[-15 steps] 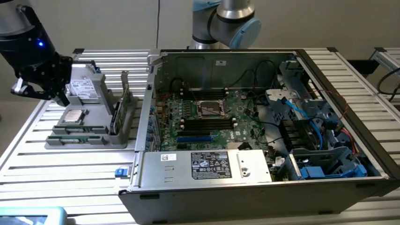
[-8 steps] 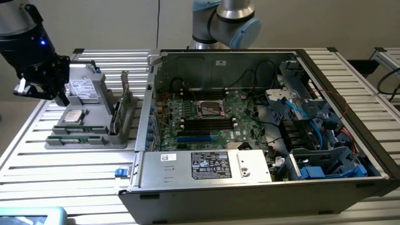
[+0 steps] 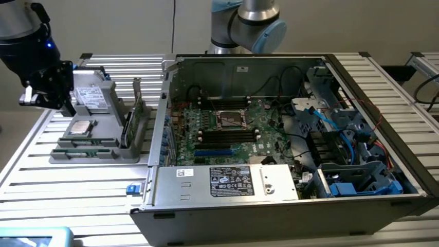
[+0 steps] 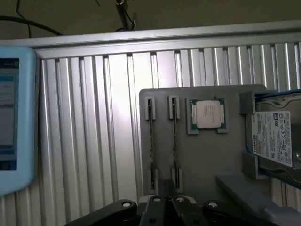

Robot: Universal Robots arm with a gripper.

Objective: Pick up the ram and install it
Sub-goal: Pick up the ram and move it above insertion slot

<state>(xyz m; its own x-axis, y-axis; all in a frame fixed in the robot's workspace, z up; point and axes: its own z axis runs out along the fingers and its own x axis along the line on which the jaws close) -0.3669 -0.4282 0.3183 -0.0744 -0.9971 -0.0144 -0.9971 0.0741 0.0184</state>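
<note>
Two ram sticks stand edge-on in the parallel slots of a grey holder tray (image 4: pixel 225 155): one ram (image 4: pixel 150 141) and a second ram (image 4: pixel 174 141) beside it. In the exterior view they lie at the tray's front end (image 3: pixel 86 152). My gripper (image 4: pixel 168 195) is shut with nothing between its fingers and hovers just off the end of those slots. In the exterior view the gripper (image 3: pixel 63 103) hangs over the tray's far left side, beside the hard drive. The open computer case (image 3: pixel 161 92) with its motherboard (image 3: pixel 230 131) sits at the exterior view's right.
The tray also carries a processor chip (image 4: pixel 207 114) and a hard drive (image 4: pixel 273 139). A larger green card (image 3: pixel 137 110) stands upright in the tray's side nearest the case. A blue-framed screen device (image 4: pixel 14 122) lies on the slatted metal table (image 4: pixel 94 141).
</note>
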